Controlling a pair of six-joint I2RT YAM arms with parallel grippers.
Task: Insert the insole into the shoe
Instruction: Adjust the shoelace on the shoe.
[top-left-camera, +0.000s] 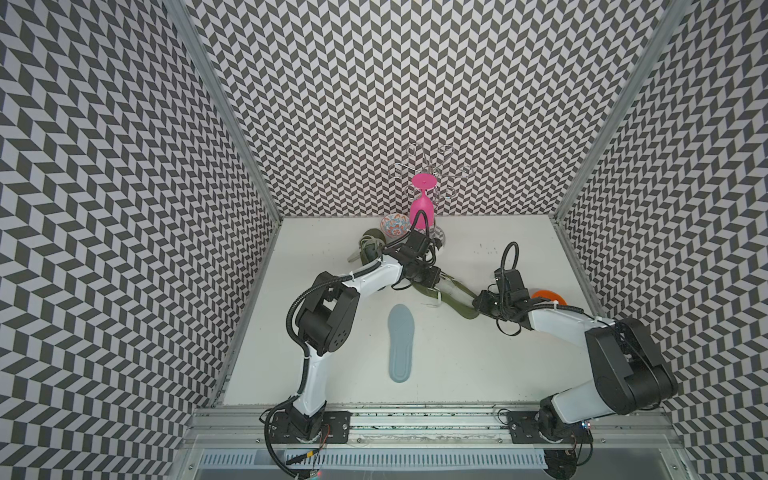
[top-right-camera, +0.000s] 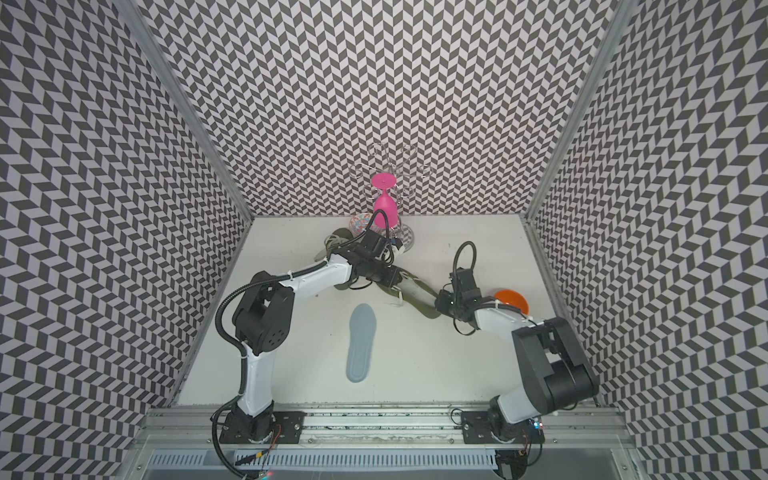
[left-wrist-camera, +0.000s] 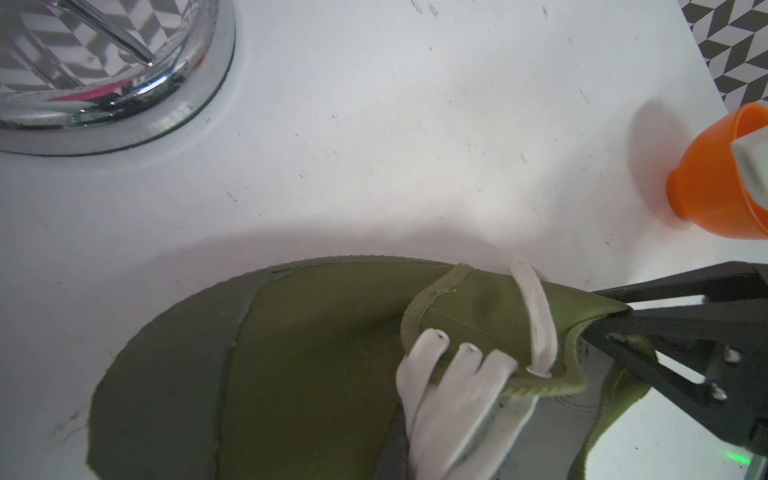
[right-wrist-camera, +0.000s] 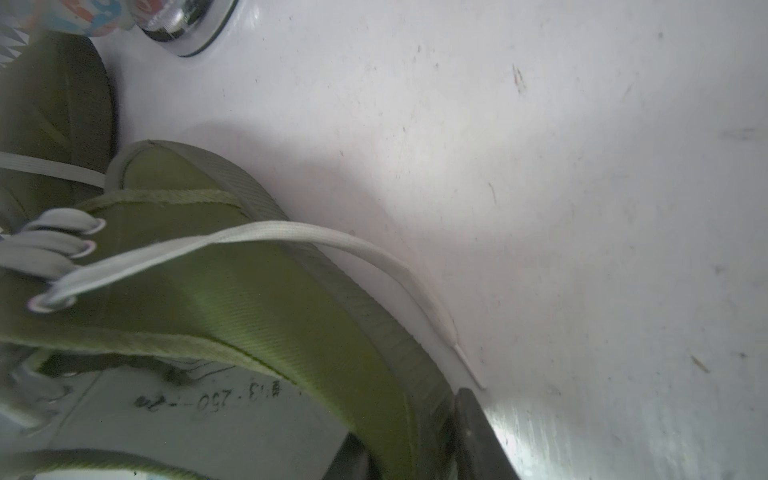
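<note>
An olive-green shoe (top-left-camera: 453, 297) with white laces lies diagonally at mid-table, between my two grippers in both top views. My left gripper (top-left-camera: 432, 282) sits on its front lace area; its fingers are hidden in the left wrist view, where the toe (left-wrist-camera: 311, 353) and laces fill much of the lower half. My right gripper (top-left-camera: 478, 307) is at the heel, one finger inside the shoe and one outside, pinching the side wall (right-wrist-camera: 249, 291). The grey-blue insole (top-left-camera: 401, 343) lies flat and alone on the table, nearer the front than the shoe.
A second olive shoe (top-left-camera: 370, 245) lies at the back beside a patterned bowl (top-left-camera: 394, 225). A pink goblet (top-left-camera: 422, 205) hangs upside down on a chrome rack (left-wrist-camera: 104, 83). An orange bowl (top-left-camera: 548, 297) stands behind my right wrist, near the right wall.
</note>
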